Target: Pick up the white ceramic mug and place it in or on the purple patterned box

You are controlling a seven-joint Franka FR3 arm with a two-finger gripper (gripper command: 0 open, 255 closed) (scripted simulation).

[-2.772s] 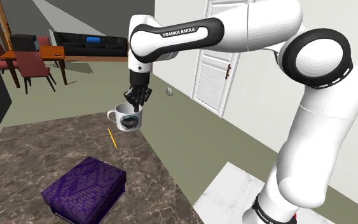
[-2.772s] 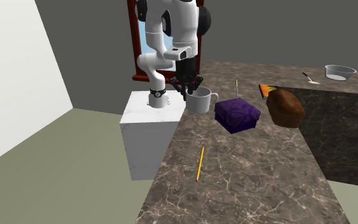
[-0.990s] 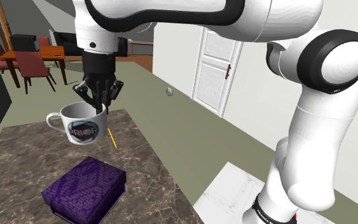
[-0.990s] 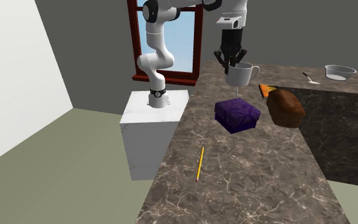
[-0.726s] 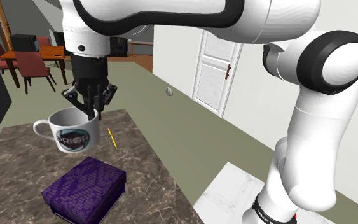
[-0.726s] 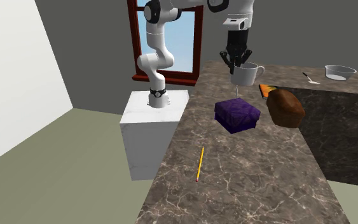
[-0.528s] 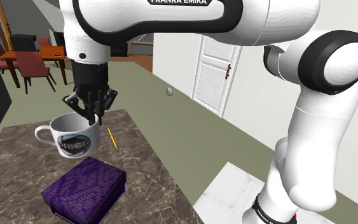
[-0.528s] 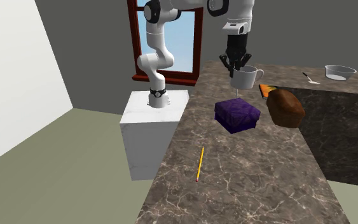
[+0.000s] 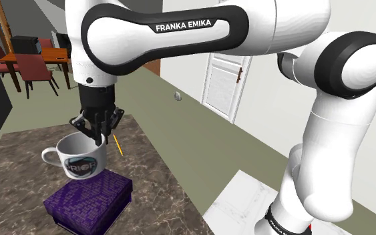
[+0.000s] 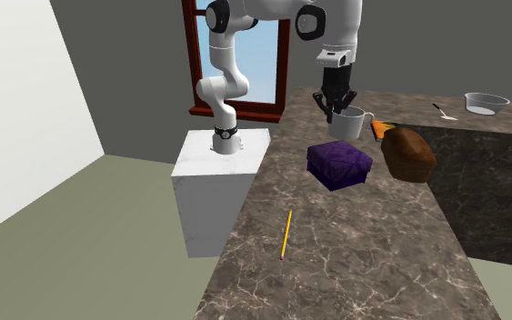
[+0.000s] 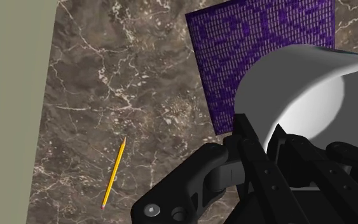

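A white mug (image 9: pixel 81 157) with a dark round logo hangs in the air, my gripper (image 9: pixel 97 134) shut on its rim. It hovers just above the purple patterned box (image 9: pixel 89 199) on the brown marble counter (image 9: pixel 19 160). In the second exterior view the mug (image 10: pixel 346 124) is over the far side of the box (image 10: pixel 339 165), held by the gripper (image 10: pixel 336 111). The wrist view looks down past the mug (image 11: pixel 298 95) onto the box (image 11: pixel 247 44), one finger inside the rim and one outside.
A yellow pencil (image 9: pixel 117 145) lies on the counter beyond the box, a second pencil (image 10: pixel 286 234) nearer the second exterior camera. A brown loaf (image 10: pixel 407 154), an orange item (image 10: pixel 378 127) and a glass bowl (image 10: pixel 486 103) sit further along. A white stand (image 10: pixel 210 182) carries the arm.
The gripper has carried the mug from beside the counter's edge across and down, so it now hangs close over the purple box. The grip on the rim is unchanged.
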